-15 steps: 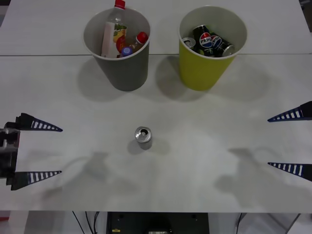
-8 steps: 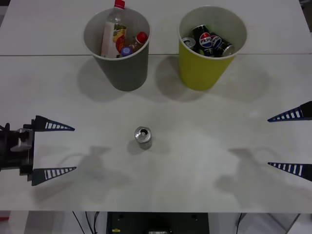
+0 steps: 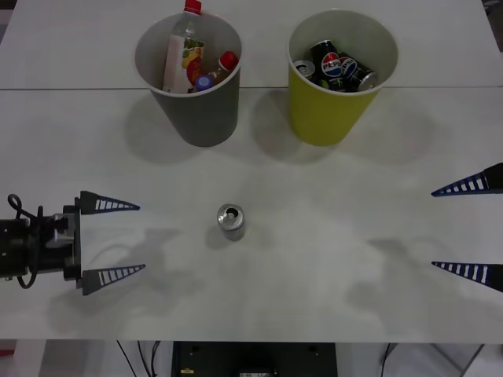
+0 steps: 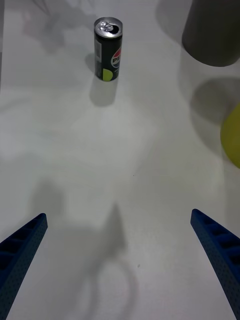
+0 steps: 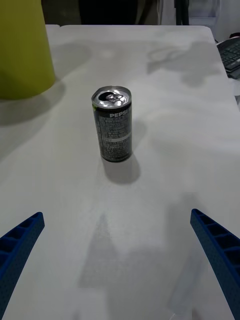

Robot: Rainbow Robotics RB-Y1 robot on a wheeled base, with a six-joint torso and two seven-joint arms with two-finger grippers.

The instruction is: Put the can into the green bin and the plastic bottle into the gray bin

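Aluminium can [image 3: 231, 221] looks light, thin-walled and slick, so I'd pinch mid-body, gently. My left gripper [image 3: 112, 238] is wide open and empty, facing it; my right gripper [image 3: 468, 228] is parked, also open.

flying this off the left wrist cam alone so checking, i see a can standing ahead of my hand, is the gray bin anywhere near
Observer: No. The gray bin stands at the table's far side, left of the green bin, well apart from the can.
Operator: whats in the bins
Observer: The gray bin holds plastic bottles; the green bin holds several cans.
Operator: where is the other hand
Observer: The right hand is open at the table's right edge, far from the can.
Operator: and mine from above
Observer: The left hand is open, low at the can's left, not touching it.
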